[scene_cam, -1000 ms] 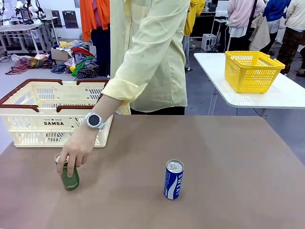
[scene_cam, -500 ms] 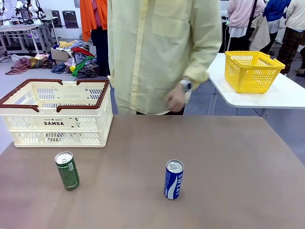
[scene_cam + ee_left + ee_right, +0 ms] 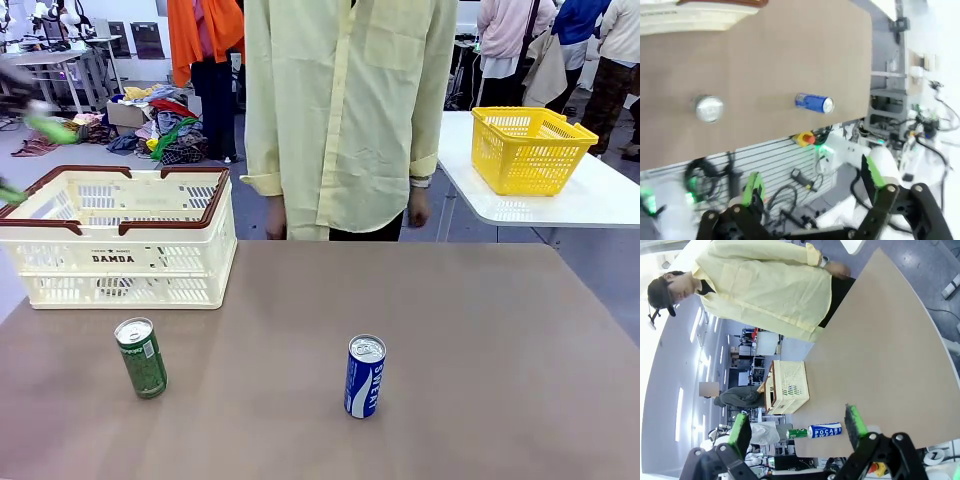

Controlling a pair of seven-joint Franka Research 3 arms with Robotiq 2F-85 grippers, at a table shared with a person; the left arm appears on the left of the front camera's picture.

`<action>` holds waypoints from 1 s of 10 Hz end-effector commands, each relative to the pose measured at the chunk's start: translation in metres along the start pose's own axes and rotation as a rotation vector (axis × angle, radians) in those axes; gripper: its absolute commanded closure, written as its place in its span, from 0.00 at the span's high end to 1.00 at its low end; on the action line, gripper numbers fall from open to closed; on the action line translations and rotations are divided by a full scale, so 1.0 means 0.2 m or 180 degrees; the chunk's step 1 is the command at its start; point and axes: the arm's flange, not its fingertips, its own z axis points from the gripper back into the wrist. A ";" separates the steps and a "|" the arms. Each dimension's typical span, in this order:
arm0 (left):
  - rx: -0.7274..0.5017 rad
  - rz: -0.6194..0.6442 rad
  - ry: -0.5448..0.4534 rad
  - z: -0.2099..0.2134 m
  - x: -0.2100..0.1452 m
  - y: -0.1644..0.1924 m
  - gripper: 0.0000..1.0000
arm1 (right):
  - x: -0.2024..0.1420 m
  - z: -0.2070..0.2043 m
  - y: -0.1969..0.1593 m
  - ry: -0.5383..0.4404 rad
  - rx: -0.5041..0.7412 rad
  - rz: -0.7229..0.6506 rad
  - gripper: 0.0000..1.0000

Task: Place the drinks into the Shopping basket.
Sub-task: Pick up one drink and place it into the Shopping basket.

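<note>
Left gripper (image 3: 811, 175) gapes wide, empty; cream basket (image 3: 115, 262) sits on the brown table (image 3: 480, 330), far left corner; green can (image 3: 141, 357) stands upright just before it; blue can (image 3: 365, 376) upright mid-table; right gripper (image 3: 797, 429) spread wide, empty; cluttered workshop behind, yellow basket (image 3: 527, 150) on a white side table (image 3: 600, 205).

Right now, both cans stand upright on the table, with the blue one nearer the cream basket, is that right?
Not quite: the green can is the one nearer the cream basket; the blue can stands farther off. Both are upright on the table, as the front view shows.
</note>
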 end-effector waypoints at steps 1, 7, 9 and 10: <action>0.0428 0.0284 -0.0058 -0.41 0.08 -0.33 1.00 | 0.00 0.01 0.01 -0.0045 0.0064 0.0082 1.00; 0.1257 -0.0030 0.0190 -1.66 -0.02 -0.93 1.00 | 0.00 0.01 0.01 -0.0045 0.0064 0.0082 1.00; 0.1670 -0.0161 0.0118 -1.89 -0.15 -0.91 1.00 | 0.00 0.01 0.01 -0.0045 0.0064 0.0082 1.00; 0.1634 -0.0255 0.0196 -1.93 -0.23 -0.87 1.00 | 0.00 0.01 0.01 -0.0045 0.0064 0.0082 1.00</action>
